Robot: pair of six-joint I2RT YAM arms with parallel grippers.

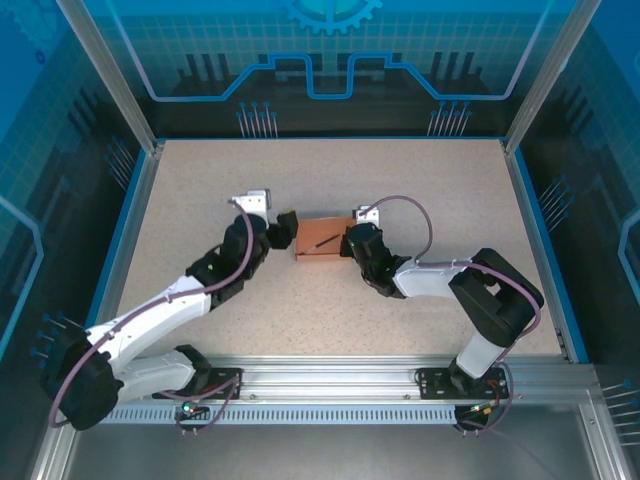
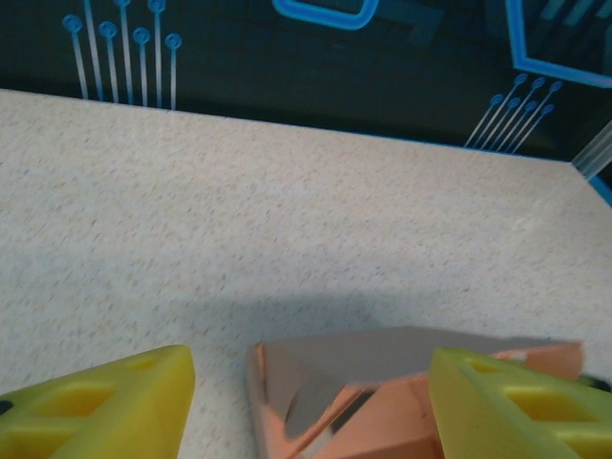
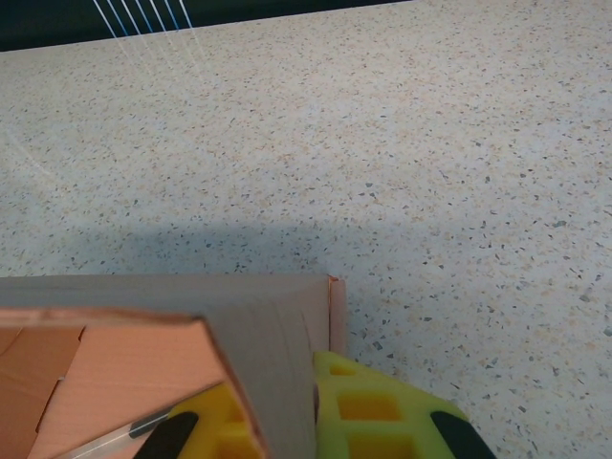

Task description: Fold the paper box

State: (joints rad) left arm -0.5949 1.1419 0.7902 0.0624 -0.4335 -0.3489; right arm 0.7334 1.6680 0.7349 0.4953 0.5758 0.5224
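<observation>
Near the middle of the speckled table (image 1: pixel 420 180), the paper box (image 1: pixel 318 240) is lying between the two grippers. Its salmon-orange card is partly raised into walls and its top is standing open. A thin dark stick (image 1: pixel 325 242) is resting slantwise inside it.

At the box's left end, the left gripper (image 1: pixel 287 226) is hovering with its jaws spread wide. In the left wrist view, the yellow fingers (image 2: pixel 105 411) are standing on either side of a folded corner of the box. The finger on the left of that view is staying well clear of the card. The finger on the right is overlapping the card's edge, and whether it is touching cannot be told.

At the box's right end, the right gripper (image 1: pixel 347 240) is closing narrowly on one upright wall of the box. In the right wrist view, one yellow finger is sitting inside the wall and the other outside, with the card pinched between them. The corner of that wall is rising just above the outer finger (image 3: pixel 382 411).
</observation>
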